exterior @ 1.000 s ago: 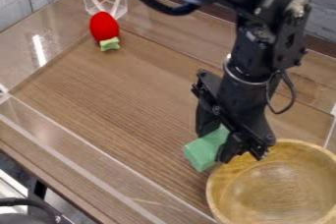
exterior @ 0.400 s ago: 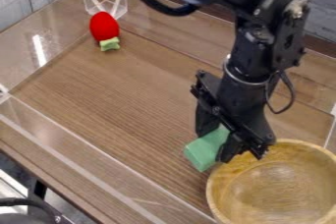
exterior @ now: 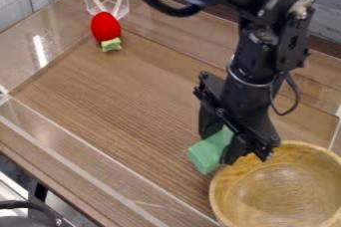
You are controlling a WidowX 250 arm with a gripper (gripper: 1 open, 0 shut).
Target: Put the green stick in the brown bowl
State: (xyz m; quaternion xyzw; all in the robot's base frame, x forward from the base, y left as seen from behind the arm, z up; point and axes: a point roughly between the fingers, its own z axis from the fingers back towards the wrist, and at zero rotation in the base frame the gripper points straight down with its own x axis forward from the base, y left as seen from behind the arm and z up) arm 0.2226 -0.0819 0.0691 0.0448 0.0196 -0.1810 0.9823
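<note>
Gripper (exterior: 229, 143) pointing straight down, clenched on green stick (exterior: 208, 154). Stick low at desk (exterior: 120, 92) level, just beside rim of brown bowl (exterior: 282, 193), not yet inside. Grip looks set for lift over thick rim, judging by closeness. Bowl empty. Red toy (exterior: 104, 27) well apart, far corner, irrelevant.

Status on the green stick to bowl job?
Done: gripper is down on the green stick and shut on it. In hand: the stick sits low by the table, beside the brown bowl. Left: lift, carry over the rim, release. The bowl looks empty.
</note>
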